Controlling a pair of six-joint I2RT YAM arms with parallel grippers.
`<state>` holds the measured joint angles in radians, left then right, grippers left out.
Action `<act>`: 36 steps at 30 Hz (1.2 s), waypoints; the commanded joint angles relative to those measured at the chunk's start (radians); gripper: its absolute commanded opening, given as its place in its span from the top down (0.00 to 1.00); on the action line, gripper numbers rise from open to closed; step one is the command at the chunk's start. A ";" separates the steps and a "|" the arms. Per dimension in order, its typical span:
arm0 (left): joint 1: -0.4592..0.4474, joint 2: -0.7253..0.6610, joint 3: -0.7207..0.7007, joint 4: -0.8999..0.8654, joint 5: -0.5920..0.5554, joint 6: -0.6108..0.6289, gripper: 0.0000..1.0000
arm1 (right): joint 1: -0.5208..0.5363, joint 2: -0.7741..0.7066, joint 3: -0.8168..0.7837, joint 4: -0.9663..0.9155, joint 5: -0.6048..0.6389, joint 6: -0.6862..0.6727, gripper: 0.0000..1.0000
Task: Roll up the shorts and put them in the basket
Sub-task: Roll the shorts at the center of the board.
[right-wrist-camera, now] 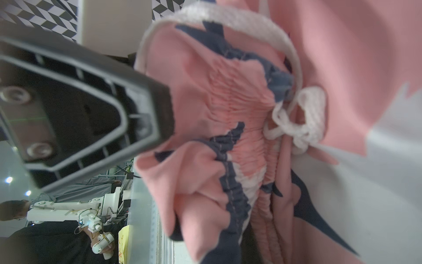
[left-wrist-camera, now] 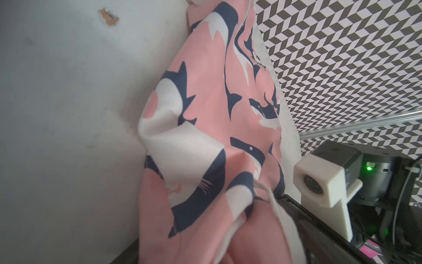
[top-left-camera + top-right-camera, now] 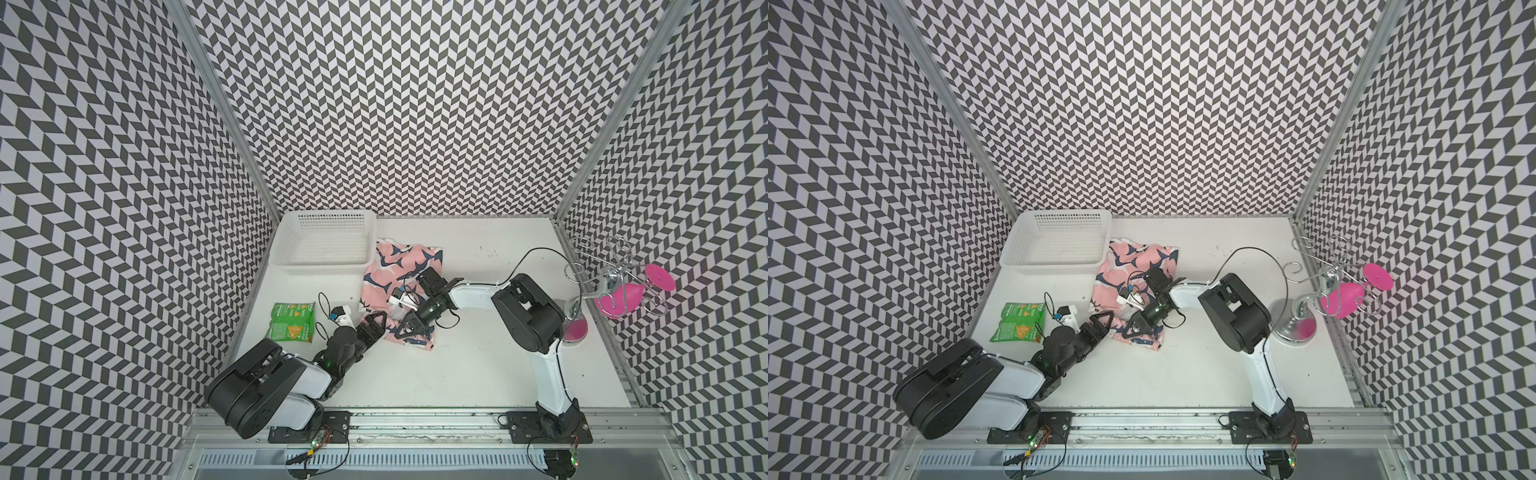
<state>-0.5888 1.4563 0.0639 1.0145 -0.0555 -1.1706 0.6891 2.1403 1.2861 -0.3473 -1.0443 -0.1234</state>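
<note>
**Right claw (image 3: 404, 330) clamped on the shorts (image 3: 390, 266), left claw (image 3: 376, 321) spread wide**

Jaws of the right claw are closed on a bunched fold of the gathered waistband. Its wrist view shows pink cloth crowding one finger (image 1: 102, 109), with the white drawstring (image 1: 296, 118) knotted just beyond. The left claw sits just beside it at the same edge, jaws wide apart, shark-print cloth lying loose between them. The shorts lie rumpled on the table (image 3: 478, 353), against the basket (image 3: 324, 268) on its side toward the right arm; both claws meet the cloth at the edge farthest from the basket. A green packet (image 3: 292, 322) lies on the basket's near side, apart from it.
</note>
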 commanded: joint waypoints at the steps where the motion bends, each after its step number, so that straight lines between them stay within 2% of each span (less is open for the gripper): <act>1: -0.003 0.084 0.027 -0.050 0.017 0.005 0.20 | -0.003 0.020 -0.029 0.021 0.006 0.005 1.00; 6: 0.014 0.137 0.073 -0.077 0.065 0.015 0.65 | -0.011 0.000 -0.043 0.027 0.019 0.005 1.00; 9: 0.031 0.128 0.098 -0.132 0.109 0.024 0.85 | -0.022 -0.026 -0.047 0.025 0.052 0.007 0.98; 10: 0.032 0.120 0.109 -0.163 0.118 0.028 0.86 | -0.024 -0.046 -0.050 0.025 0.078 0.005 0.96; 12: 0.036 0.095 0.129 -0.232 0.136 0.037 1.00 | -0.025 -0.104 -0.067 0.030 0.166 0.005 0.87; 16: 0.050 0.045 0.172 -0.381 0.179 0.037 1.00 | -0.018 -0.308 -0.172 0.094 0.350 0.017 0.76; 19: 0.065 0.023 0.208 -0.482 0.212 0.043 1.00 | 0.026 -0.489 -0.274 0.150 0.592 0.015 0.63; 22: 0.079 0.010 0.237 -0.540 0.249 0.040 1.00 | 0.122 -0.641 -0.382 0.219 0.852 -0.024 0.58; 26: 0.095 0.006 0.294 -0.632 0.307 0.040 1.00 | 0.319 -0.777 -0.541 0.346 1.221 -0.114 0.52; 30: 0.101 0.014 0.351 -0.709 0.347 0.049 1.00 | 0.483 -0.800 -0.647 0.493 1.463 -0.225 0.47; 36: 0.108 0.019 0.367 -0.711 0.376 0.040 1.00 | 0.609 -0.648 -0.648 0.587 1.708 -0.306 0.43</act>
<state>-0.4877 1.4731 0.4217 0.3431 0.2737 -1.1381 1.2636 1.4250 0.6254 0.1059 0.4412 -0.3626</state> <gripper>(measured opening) 0.100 0.566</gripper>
